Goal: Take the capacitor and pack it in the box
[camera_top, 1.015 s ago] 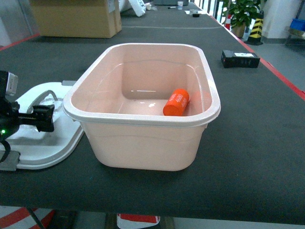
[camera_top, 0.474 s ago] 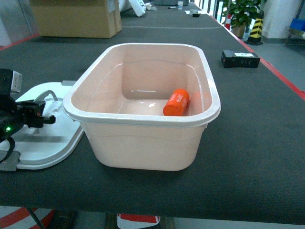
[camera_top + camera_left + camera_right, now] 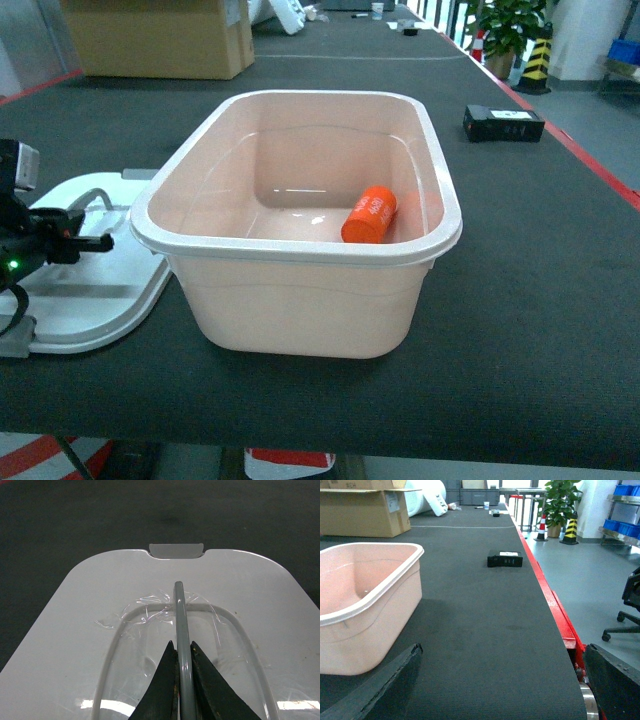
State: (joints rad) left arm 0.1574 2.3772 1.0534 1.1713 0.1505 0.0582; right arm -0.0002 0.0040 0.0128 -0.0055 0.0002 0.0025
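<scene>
Two dark fingers of the left gripper (image 3: 182,667) pinch the grey handle (image 3: 179,615) of the white lid (image 3: 75,630). The right gripper's (image 3: 495,700) fingers stand wide apart, idle. With the capacitor (image 3: 369,214) already in the box (image 3: 300,245), closing seems underway; next, probably lift the lid and seat it squarely.

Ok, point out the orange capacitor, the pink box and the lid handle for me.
capacitor (image 3: 369,215), head view, middle of its orange side.
box (image 3: 300,248), head view, near rim.
lid handle (image 3: 180,611), left wrist view, grey bar just ahead of the jaws.
</scene>
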